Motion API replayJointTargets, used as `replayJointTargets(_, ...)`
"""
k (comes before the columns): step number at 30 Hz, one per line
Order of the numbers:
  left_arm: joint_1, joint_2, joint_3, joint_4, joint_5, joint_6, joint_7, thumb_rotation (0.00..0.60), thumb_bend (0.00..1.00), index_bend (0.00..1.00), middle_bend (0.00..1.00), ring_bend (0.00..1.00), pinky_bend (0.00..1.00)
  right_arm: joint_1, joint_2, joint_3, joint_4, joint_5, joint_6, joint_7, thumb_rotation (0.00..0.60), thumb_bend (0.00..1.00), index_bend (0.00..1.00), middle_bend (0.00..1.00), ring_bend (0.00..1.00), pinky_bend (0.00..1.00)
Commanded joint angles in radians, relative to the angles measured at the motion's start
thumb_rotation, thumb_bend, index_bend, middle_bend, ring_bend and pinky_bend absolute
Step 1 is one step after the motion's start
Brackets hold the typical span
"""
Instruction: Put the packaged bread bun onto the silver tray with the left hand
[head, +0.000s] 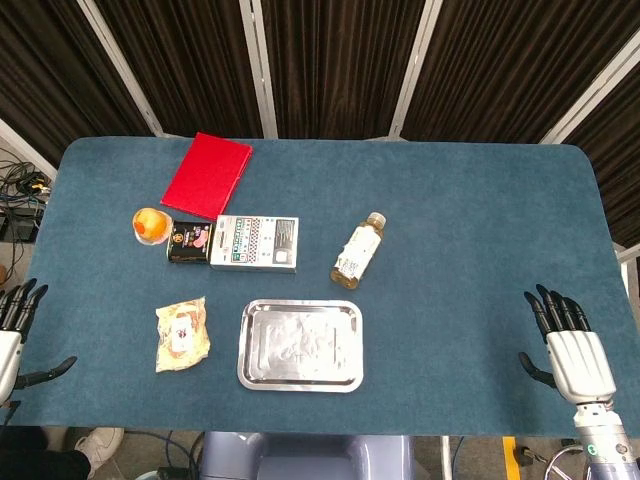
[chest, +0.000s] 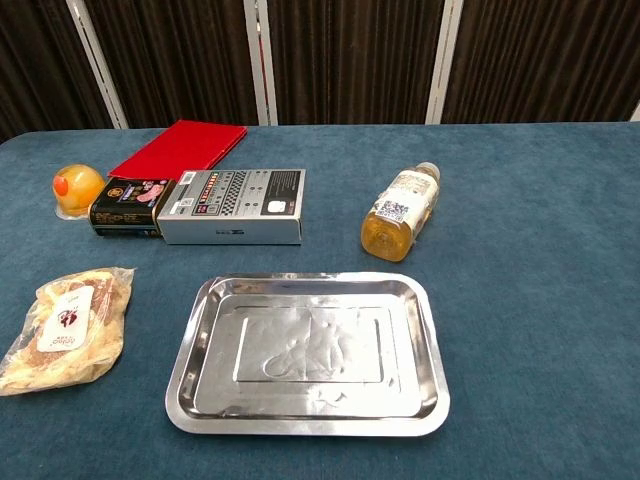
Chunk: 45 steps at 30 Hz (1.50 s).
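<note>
The packaged bread bun (head: 182, 334) (chest: 67, 327) lies flat in clear wrap on the blue table, just left of the silver tray (head: 300, 378) (chest: 205, 400), which holds nothing. My left hand (head: 12, 335) hovers open at the table's left edge, well left of the bun, fingers spread. My right hand (head: 570, 345) is open near the front right edge, far from the tray. Neither hand shows in the chest view.
Behind the tray lie a grey box (head: 255, 243) (chest: 235, 207), a small dark packet (head: 189, 241) (chest: 130, 205) and an orange jelly cup (head: 150, 225) (chest: 77, 189). A red folder (head: 207, 174) (chest: 180, 147) sits further back. A bottle (head: 359, 250) (chest: 401, 211) lies on its side.
</note>
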Motion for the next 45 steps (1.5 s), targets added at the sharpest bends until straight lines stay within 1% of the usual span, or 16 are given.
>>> replayJointTargets(1, 0.000, 0.000, 0.000, 0.001, 0.000, 0.000, 0.000, 0.600, 0.06, 0.00, 0.00, 0.00, 0.00, 0.000, 0.000, 0.000, -0.001, 0.000, 0.000, -0.001, 0.600, 0.30, 0.00, 0.00, 0.00, 0.09)
replayJointTargets(9, -0.004, 0.006, 0.013, -0.003, 0.003, -0.023, 0.010, 0.600, 0.06, 0.00, 0.00, 0.00, 0.00, 0.000, 0.000, -0.001, -0.005, -0.002, 0.000, -0.003, 0.600, 0.30, 0.00, 0.00, 0.00, 0.09)
replayJointTargets(13, -0.030, 0.011, 0.028, -0.016, -0.015, -0.101, 0.061, 0.600, 0.06, 0.00, 0.00, 0.00, 0.01, 0.001, -0.002, 0.000, -0.007, 0.004, -0.005, -0.007, 0.600, 0.30, 0.00, 0.00, 0.00, 0.09)
replayJointTargets(15, -0.053, 0.006, 0.029, -0.026, -0.037, -0.159, 0.089, 0.600, 0.07, 0.00, 0.00, 0.00, 0.04, 0.001, -0.001, 0.000, -0.008, 0.006, -0.005, -0.007, 0.600, 0.30, 0.00, 0.00, 0.00, 0.09)
replayJointTargets(18, -0.089, -0.008, 0.022, -0.044, -0.079, -0.237, 0.142, 0.600, 0.07, 0.00, 0.00, 0.00, 0.05, 0.000, 0.000, 0.000, -0.010, 0.005, -0.003, -0.005, 0.600, 0.30, 0.00, 0.00, 0.00, 0.09)
replayJointTargets(24, -0.182, -0.092, -0.001, -0.071, -0.141, -0.369, 0.322, 0.600, 0.06, 0.00, 0.00, 0.00, 0.05, 0.001, 0.001, 0.002, -0.009, 0.005, -0.002, 0.002, 0.600, 0.30, 0.00, 0.00, 0.00, 0.09)
replayJointTargets(27, -0.220, -0.150, -0.017, -0.088, -0.196, -0.419, 0.401, 0.600, 0.07, 0.02, 0.00, 0.00, 0.09, 0.001, 0.002, 0.002, -0.008, 0.006, -0.004, 0.007, 0.600, 0.30, 0.00, 0.00, 0.00, 0.09)
replayJointTargets(31, -0.257, -0.228, -0.038, -0.088, -0.278, -0.451, 0.502, 0.600, 0.07, 0.05, 0.00, 0.00, 0.10, -0.001, 0.006, 0.003, -0.009, 0.005, 0.001, 0.018, 0.600, 0.30, 0.00, 0.00, 0.00, 0.09)
replayJointTargets(34, -0.277, -0.275, -0.045, -0.078, -0.326, -0.455, 0.571, 0.600, 0.07, 0.09, 0.03, 0.01, 0.13, -0.002, 0.008, 0.003, -0.008, 0.004, 0.003, 0.025, 0.600, 0.30, 0.00, 0.00, 0.00, 0.09)
replayJointTargets(37, -0.297, -0.321, -0.054, -0.059, -0.366, -0.453, 0.614, 0.600, 0.10, 0.14, 0.07, 0.05, 0.15, -0.002, 0.010, 0.002, -0.008, 0.002, 0.002, 0.029, 0.600, 0.30, 0.00, 0.00, 0.00, 0.09)
replayJointTargets(38, -0.302, -0.338, -0.058, -0.052, -0.377, -0.449, 0.620, 0.600, 0.12, 0.16, 0.10, 0.08, 0.18, -0.002, 0.010, 0.002, -0.008, 0.001, 0.003, 0.029, 0.600, 0.30, 0.00, 0.00, 0.00, 0.09)
replayJointTargets(40, -0.308, -0.360, -0.062, -0.037, -0.381, -0.439, 0.624, 0.600, 0.16, 0.22, 0.18, 0.15, 0.28, -0.002, 0.010, 0.001, -0.009, 0.000, 0.003, 0.029, 0.600, 0.30, 0.00, 0.00, 0.00, 0.09)
replayJointTargets(42, -0.314, -0.380, -0.060, -0.017, -0.376, -0.426, 0.629, 0.600, 0.23, 0.34, 0.34, 0.30, 0.44, -0.002, 0.011, 0.001, -0.010, 0.000, 0.002, 0.029, 0.600, 0.30, 0.00, 0.00, 0.00, 0.09)
replayJointTargets(43, -0.316, -0.386, -0.060, -0.009, -0.373, -0.419, 0.633, 0.600, 0.26, 0.40, 0.40, 0.36, 0.49, -0.002, 0.011, 0.001, -0.010, 0.000, 0.002, 0.029, 0.600, 0.30, 0.00, 0.00, 0.00, 0.09)
replayJointTargets(45, -0.316, -0.399, -0.060, 0.002, -0.366, -0.400, 0.632, 0.600, 0.32, 0.54, 0.57, 0.51, 0.62, -0.002, 0.011, 0.001, -0.011, 0.000, 0.002, 0.030, 0.600, 0.30, 0.00, 0.00, 0.00, 0.09)
